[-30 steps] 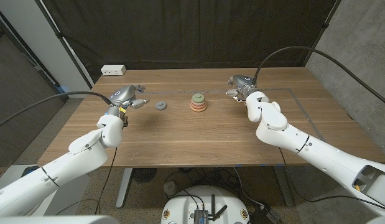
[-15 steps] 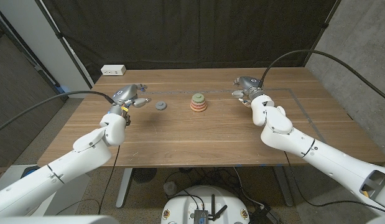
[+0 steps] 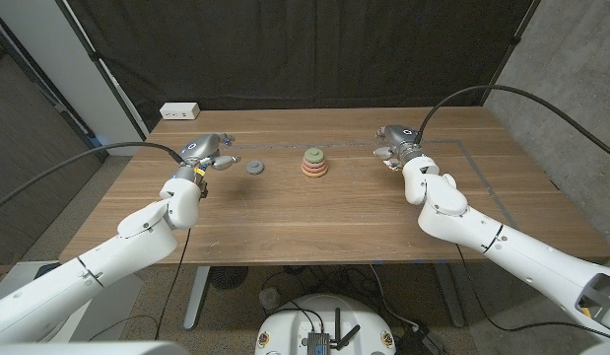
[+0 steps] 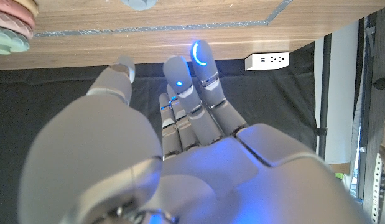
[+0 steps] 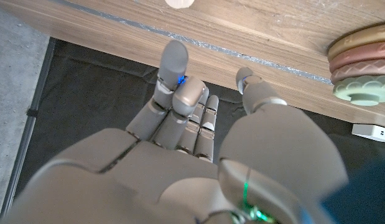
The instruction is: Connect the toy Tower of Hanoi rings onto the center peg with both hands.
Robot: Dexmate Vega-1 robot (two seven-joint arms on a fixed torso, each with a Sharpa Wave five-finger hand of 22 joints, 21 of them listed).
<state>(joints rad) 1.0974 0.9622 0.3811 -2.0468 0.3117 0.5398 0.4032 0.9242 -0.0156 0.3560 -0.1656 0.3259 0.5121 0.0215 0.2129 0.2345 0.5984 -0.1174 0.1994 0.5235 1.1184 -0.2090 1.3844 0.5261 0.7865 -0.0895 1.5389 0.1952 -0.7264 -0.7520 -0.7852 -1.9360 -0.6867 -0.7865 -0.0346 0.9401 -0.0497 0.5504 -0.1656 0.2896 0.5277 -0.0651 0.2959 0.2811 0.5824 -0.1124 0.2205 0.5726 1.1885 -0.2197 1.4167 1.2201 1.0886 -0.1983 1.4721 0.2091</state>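
1. Standing at upper centre of the head view, the ring stack [image 3: 313, 164] sits on the table [image 3: 314, 222]: green on top, pink and orange below. The peg itself is too small to make out.
2. A loose grey ring [image 3: 254, 168] lies flat just left of the stack, apart from it. Judged from the task, this ring is not yet on the peg.
3. The left hand [image 3: 208, 153] hovers left of the grey ring, near but not touching. Its fingers are apart and hold nothing. Its placement suits a reach toward that ring, as a judgement.
4. The right hand [image 3: 393, 141] hovers right of the stack, well apart from it. The right wrist view shows its fingers [image 5: 173, 71] extended and holding nothing.
5. In the right wrist view a small pale object [image 5: 178, 3] lies on the table beyond the fingers, cut off at the frame edge. Its identity cannot be told.
6. In the left wrist view the grey ring is cropped by the frame edge, as is the stack at the upper left corner.
7. A white power strip [image 3: 180, 111] lies at the table's upper left corner. A black curtain [image 3: 305, 49] hangs behind.
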